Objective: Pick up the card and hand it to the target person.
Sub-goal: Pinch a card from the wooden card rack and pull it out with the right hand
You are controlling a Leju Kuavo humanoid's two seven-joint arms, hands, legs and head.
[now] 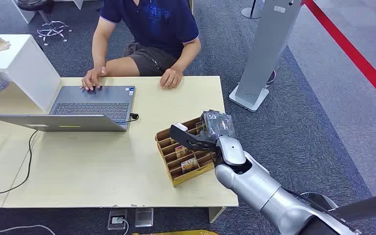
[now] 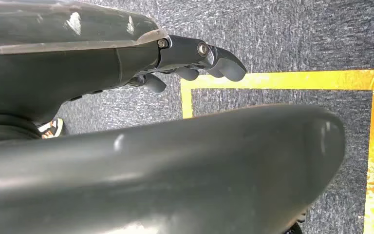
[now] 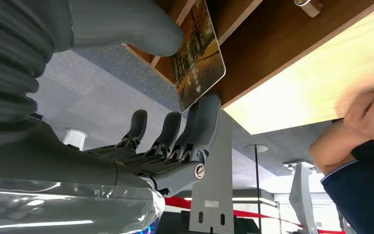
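A card [image 3: 199, 53] with an autumn-coloured picture is pinched by my right hand [image 1: 210, 132] between the thumb [image 3: 126, 24] and a dark finger [image 3: 202, 122]. The hand is over the far end of the wooden slotted rack [image 1: 174, 176] at the table's right side, and the card stands at the rack's [image 3: 272, 44] edge. Other cards [image 1: 188, 164] stay in the slots. The person [image 1: 149, 29] sits across the table, one hand [image 1: 171, 78] on the tabletop and the other on the laptop. My left hand [image 2: 195, 58] hangs above the floor, holding nothing, its fingers loosely apart.
An open laptop [image 1: 90, 105] with a cable lies left of the rack on the wooden table [image 1: 78, 166]. A white box [image 1: 24, 63] stands at the far left. A grey stand [image 1: 264, 54] rises off the table's right. Yellow tape [image 2: 282, 80] marks the carpet.
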